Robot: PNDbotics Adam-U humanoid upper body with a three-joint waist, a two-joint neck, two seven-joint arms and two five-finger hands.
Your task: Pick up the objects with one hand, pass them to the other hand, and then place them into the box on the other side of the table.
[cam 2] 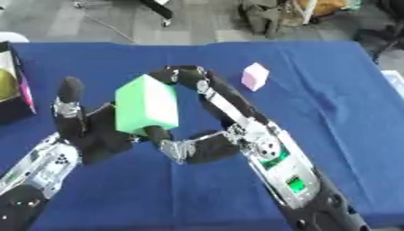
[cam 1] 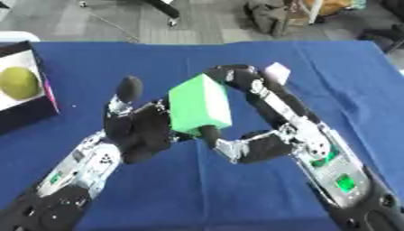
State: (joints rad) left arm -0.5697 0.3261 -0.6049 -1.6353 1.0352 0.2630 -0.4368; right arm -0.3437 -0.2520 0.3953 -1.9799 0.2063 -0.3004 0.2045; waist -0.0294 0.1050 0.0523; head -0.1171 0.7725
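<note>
The right robot hand (cam 2: 207, 135) is curled round the green block (cam 2: 145, 112): its long fingers (cam 2: 185, 76) arch over the block's top far edge, and its thumb (cam 2: 158, 134) presses up against the lower near corner, so the block is pinched between them. The block hangs above the middle of the bench (cam 2: 315, 72), tilted, with its pale top face turned to the camera. The left robot hand (cam 1: 142, 128) stands just beside it, its palm to the left of the block and its thumb (cam 1: 129, 88) pointing straight up; whether its fingers close round the block cannot be told, as the block hides them. Both forearms rise from the near edge, black with silver plates.

The block is smooth, matte and box-shaped. A small pink cube (cam 2: 254, 76) sits on the blue cloth toward the far right of the bench. At the left edge stands a box (cam 1: 31, 97) with dark walls and a pale floor, holding a round yellow-green ball (cam 1: 17, 83).
</note>
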